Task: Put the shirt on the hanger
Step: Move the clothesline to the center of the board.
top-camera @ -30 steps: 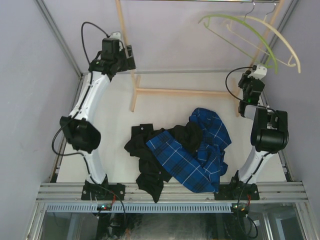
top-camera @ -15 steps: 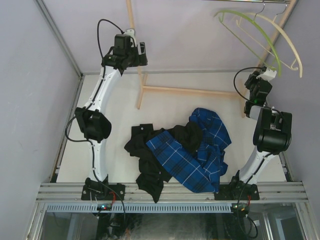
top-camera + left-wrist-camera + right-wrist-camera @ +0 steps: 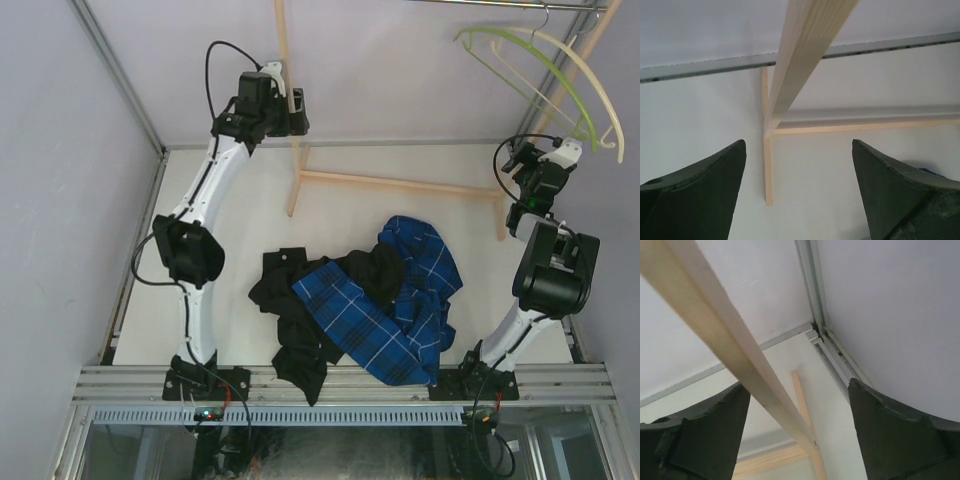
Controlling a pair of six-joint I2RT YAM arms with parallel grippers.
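Finding: the wooden rack point(image 3: 400, 185) has shifted to the right in the overhead view over the last second, and both arms have travelled with it.

Left gripper point(image 3: 797, 150): jaws spread wide, one on each side of the rack's left post point(image 3: 805, 50), touching nothing.

Right gripper point(image 3: 797, 390): it has just let its jaws out. They now stand well apart on either side of the right post point(image 3: 715, 335), which it does not appear to grip (the wrist view is steep, so I cannot rule out light contact).

The hanger point(image 3: 508, 34) hangs from the rack's top rail at its right end, above the right gripper. The shirt point(image 3: 400, 300) lies crumpled on the table point(image 3: 230, 200) in front of the rack, tangled with a black garment point(image 3: 290, 300).

Assessment: the rack seems repositioned and released. The task itself is not started, since neither shirt nor hanger is in hand.
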